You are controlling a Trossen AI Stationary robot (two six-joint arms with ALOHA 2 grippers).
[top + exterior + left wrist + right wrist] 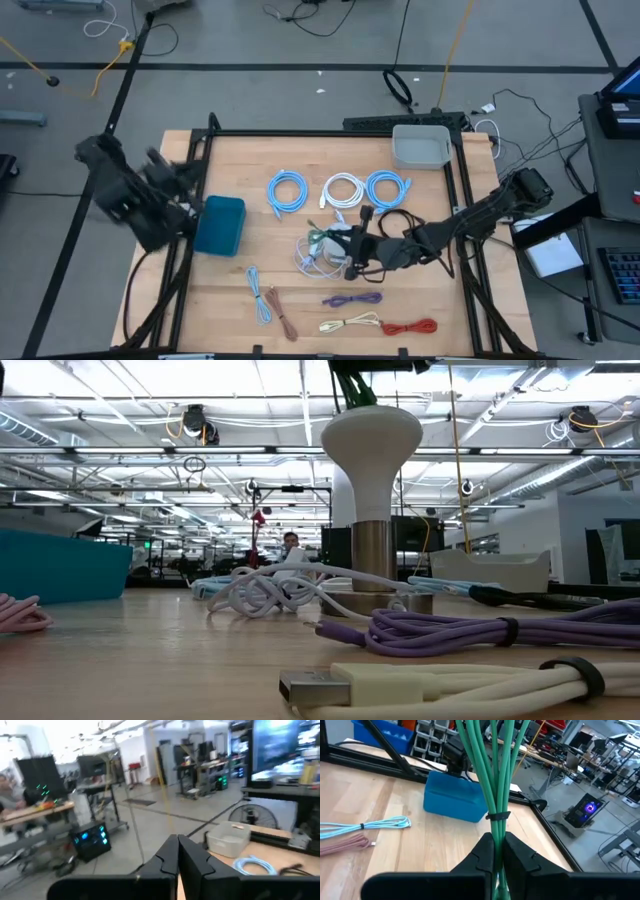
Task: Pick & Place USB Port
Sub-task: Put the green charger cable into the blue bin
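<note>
My right gripper (495, 851) reaches from the table's right side to its middle (352, 252) and is shut on a green cable bundle (492, 775) bound by a dark tie (498, 815). In the low view green strands (350, 388) show above a white dome-topped object on a metal cylinder (371, 455), which stands on the table among white cable loops (270, 588). My left gripper (178, 856) is shut on nothing at the table's left edge, beside the teal box (220, 225), and points toward the room. My right gripper pinches the green cable bundle between its two fingers just behind the dark tie (496, 827). It comes at it from the table's right side. The strands fan out beyond the fingertips. In the low view they are high above the tabletop.
Coiled cables lie on the far half: light blue (287, 190), white (343, 190), blue (387, 187). A grey bin (420, 147) sits at the far edge. Purple (352, 298), cream (350, 322), red (410, 327), pale blue (258, 295) and pink (283, 315) cables lie near the front.
</note>
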